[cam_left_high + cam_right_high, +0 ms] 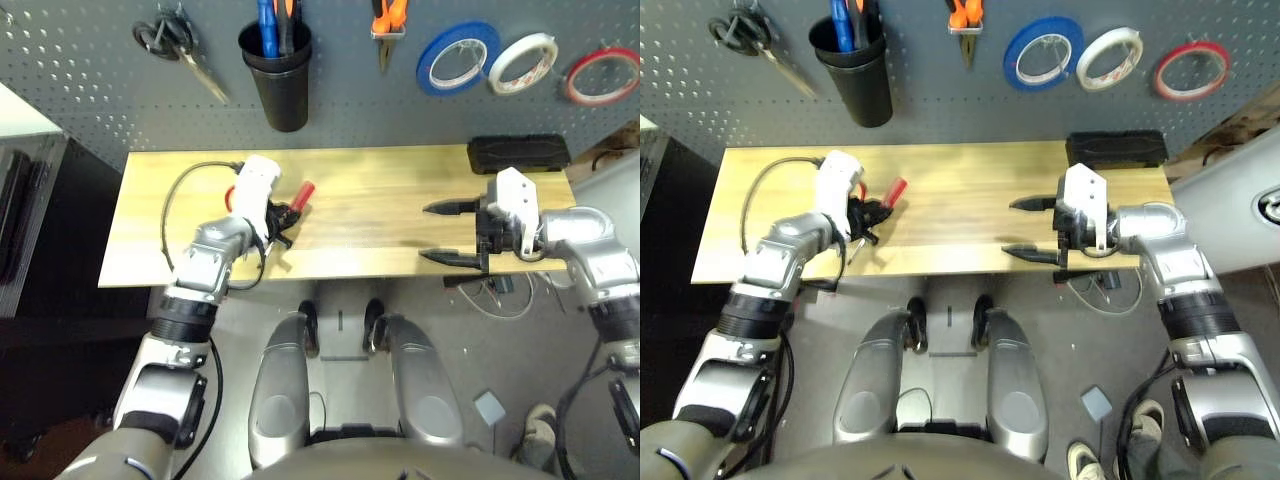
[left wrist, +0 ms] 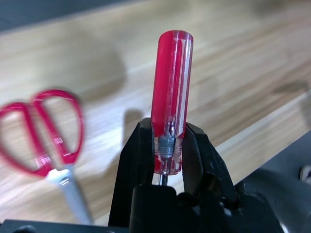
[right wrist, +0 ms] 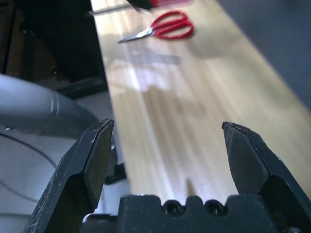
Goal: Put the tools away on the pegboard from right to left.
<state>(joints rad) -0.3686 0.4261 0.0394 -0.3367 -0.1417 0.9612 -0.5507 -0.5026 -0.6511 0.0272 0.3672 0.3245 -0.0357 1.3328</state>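
Screwdriver [image 2: 171,92], red-handled: clamped in left pincer [image 2: 167,145], left-centre of the head view, above the tabletop [image 1: 380,180]. Scissors [image 2: 63,136]: lying beneath, alongside. Right pincer [image 1: 450,233]: fingers apart, right of frame. Advised: firm grip, shaft clear of scissors, unhurried lift.

Our left gripper [image 2: 167,131] was closed — its two black fingers pinched in near each other — above the table's left part. Our right gripper [image 1: 450,233] had its fingers spread wide (pointing inward, toward our left), and both silver forearms reached forward, well apart.
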